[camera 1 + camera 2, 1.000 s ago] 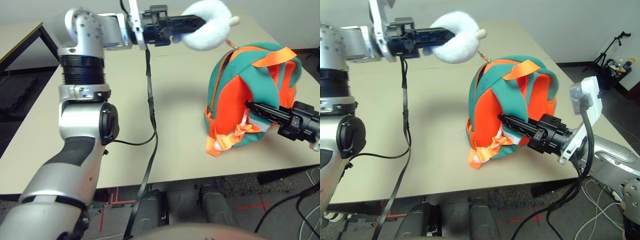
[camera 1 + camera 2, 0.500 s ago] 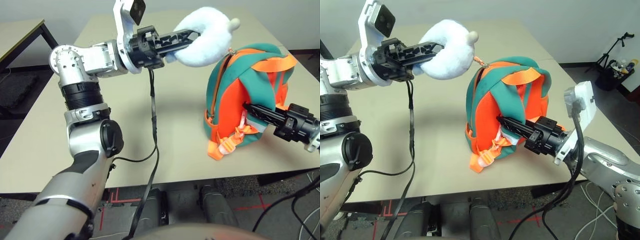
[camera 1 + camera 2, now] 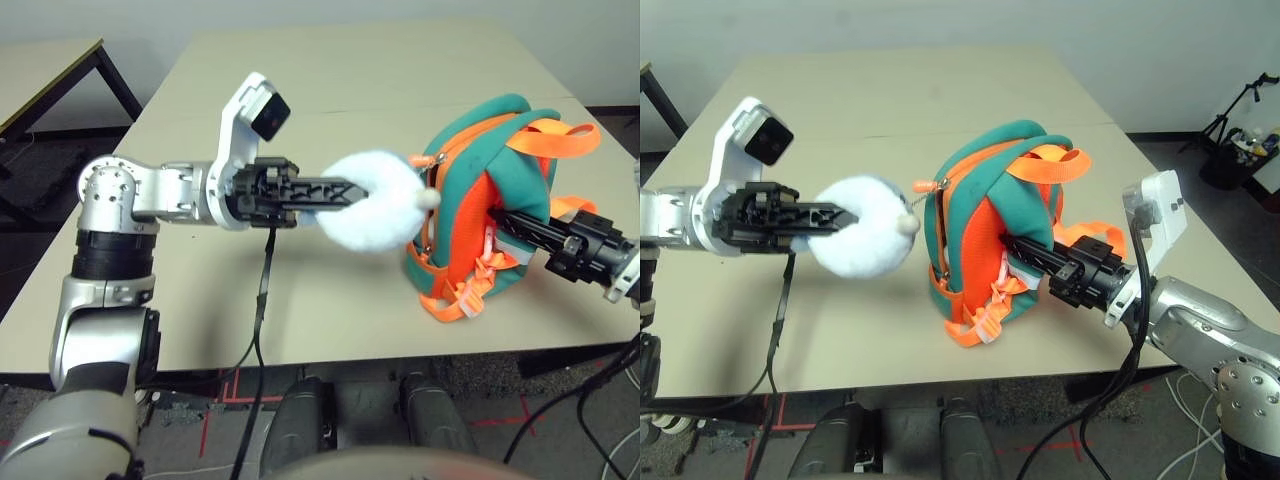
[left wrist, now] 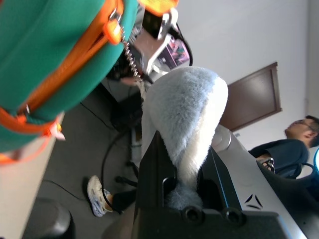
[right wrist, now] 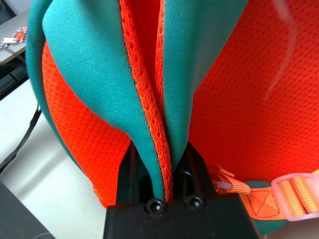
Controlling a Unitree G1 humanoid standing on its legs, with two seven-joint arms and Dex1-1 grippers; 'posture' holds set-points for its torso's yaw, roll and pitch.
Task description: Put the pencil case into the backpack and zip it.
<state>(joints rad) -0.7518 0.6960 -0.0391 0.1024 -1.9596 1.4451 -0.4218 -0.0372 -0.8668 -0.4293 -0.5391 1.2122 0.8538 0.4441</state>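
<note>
Two anchors: backpack [image 3: 985, 215] and plush fish [image 3: 862, 225], apparently held to work the zip
Left fingers [image 3: 845, 217]: clamped on the fish, whose chain is hooked to the zip
Right fingers [image 5: 158, 172]: clamped on a strap [image 5: 107, 74], probably as bracing
Backpack: upright on desk [image 3: 840, 340]

The toy [image 4: 187, 109] between the left fingers [image 4: 152, 174] is showing fluffy plush; the backpack [image 5: 94, 64] around the right fingers is showing matt cloth and rough mesh.

Plush toy [image 3: 372, 205] now lower.
</note>
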